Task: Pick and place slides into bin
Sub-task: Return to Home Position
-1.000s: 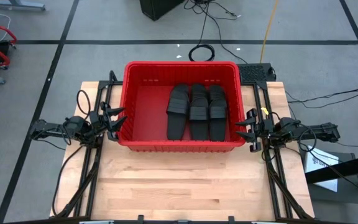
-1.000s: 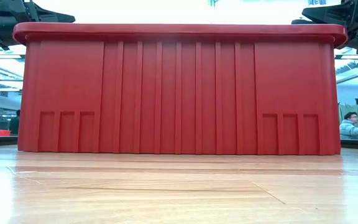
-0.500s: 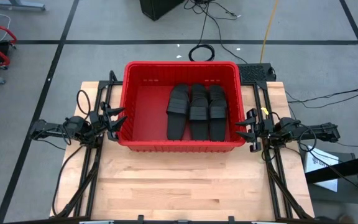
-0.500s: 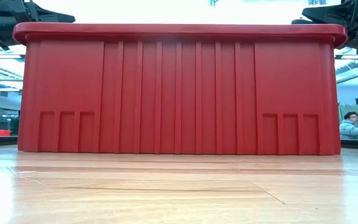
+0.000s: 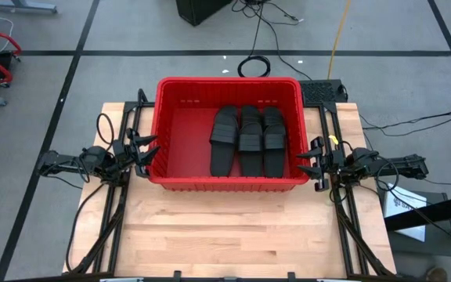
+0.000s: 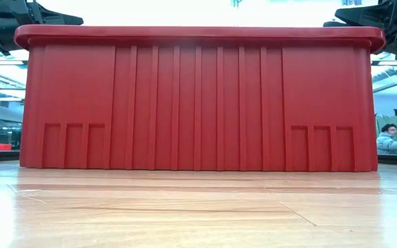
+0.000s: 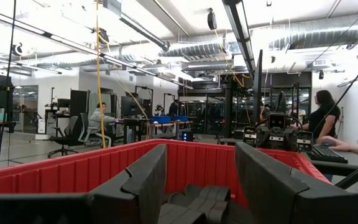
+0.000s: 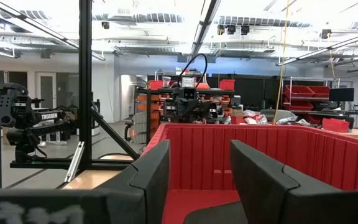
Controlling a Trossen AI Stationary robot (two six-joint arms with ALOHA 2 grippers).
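Observation:
The red bin (image 5: pixel 180 129) stands on the far half of the wooden table, its near wall (image 6: pixel 198 103) filling the low view. Several black slides (image 5: pixel 247 139) lie side by side on the bin's floor, right of its middle; their ribbed straps (image 7: pixel 197 202) show in the left wrist view. My left gripper (image 5: pixel 149 152) waits open just outside the bin's left wall, fingers (image 7: pixel 145 180) toward the bin. My right gripper (image 5: pixel 310 159) waits open just outside the bin's right wall, with nothing between its fingers (image 8: pixel 154 171).
Bare wooden table (image 5: pixel 233 227) stretches between the bin and the near edge. Black frame rails (image 5: pixel 112 211) run along both table sides. Cables (image 5: pixel 253 66) lie on the floor beyond the far edge. People sit at desks (image 6: pixel 390 140) in the room behind.

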